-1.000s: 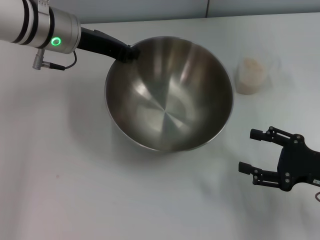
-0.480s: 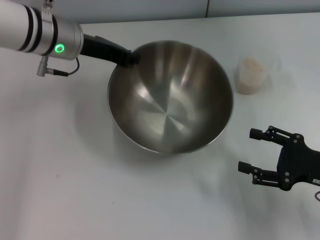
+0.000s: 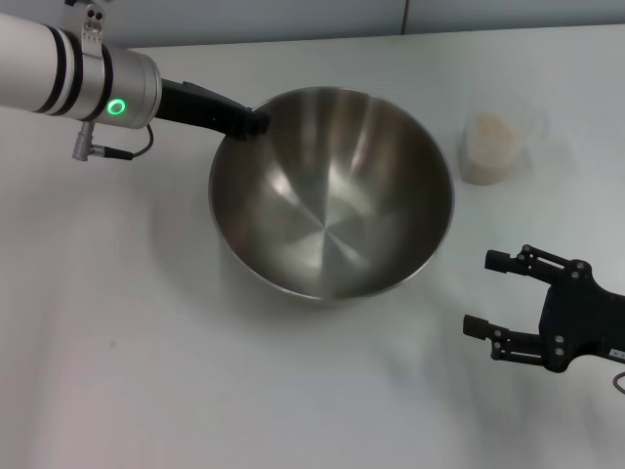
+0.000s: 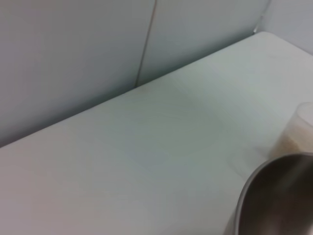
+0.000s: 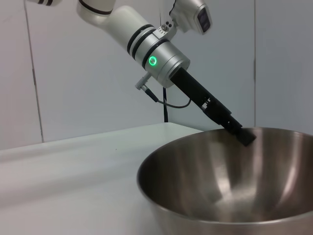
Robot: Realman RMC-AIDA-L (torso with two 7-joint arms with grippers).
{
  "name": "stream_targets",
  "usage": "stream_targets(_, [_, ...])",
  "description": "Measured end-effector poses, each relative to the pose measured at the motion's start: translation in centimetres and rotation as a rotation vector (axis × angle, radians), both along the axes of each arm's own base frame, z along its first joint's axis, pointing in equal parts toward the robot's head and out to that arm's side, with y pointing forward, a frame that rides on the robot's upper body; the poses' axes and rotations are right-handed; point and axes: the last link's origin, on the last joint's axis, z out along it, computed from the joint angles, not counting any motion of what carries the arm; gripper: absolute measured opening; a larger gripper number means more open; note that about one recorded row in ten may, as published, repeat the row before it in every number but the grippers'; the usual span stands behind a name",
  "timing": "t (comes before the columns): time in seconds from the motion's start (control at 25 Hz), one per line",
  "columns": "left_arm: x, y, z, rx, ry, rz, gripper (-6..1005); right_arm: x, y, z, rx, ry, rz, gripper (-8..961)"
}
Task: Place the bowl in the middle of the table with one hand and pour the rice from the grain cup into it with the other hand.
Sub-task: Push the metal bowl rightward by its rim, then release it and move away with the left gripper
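**Inspector A:** Stainless-steel bowl [image 3: 330, 191] sits mid-bench [image 3: 146, 342], tilted, nothing inside it. The left gripper [image 3: 252, 121] pinches its far-left rim.

**Inspector B:** The grain cup [image 3: 488, 147] stands upright on the bench just right of the bowl, apart from it, holding rice [image 3: 488, 130]. The right gripper [image 3: 500, 293] hovers nearer, fingers spread, holding nothing.

A plain white table [image 3: 146, 371] filled the robot's head view, its far edge meeting a pale wall. Near the centre sat a large stainless-steel bowl [image 3: 330, 191], resting on the tabletop. At roughly two o'clock from the bowl, near it but apart, stood a small clear grain cup [image 3: 487, 147] holding off-white rice [image 3: 488, 156]. The cup stood upright on the surface.
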Motion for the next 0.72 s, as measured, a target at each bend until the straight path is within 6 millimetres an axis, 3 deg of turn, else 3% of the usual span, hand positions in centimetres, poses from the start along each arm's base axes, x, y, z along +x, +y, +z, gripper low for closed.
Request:
stream_targets(0.16, [-0.23,0.14,0.11,0.019,-0.01,0.017,43,-0.02,-0.01,0.0,-0.001,0.001,0.001,828])
stream_targets(0.72, [-0.55,0.01,-0.22,0.02,-0.021,0.031,479,-0.06,0.05,0.0,-0.001,0.0,0.003,823])
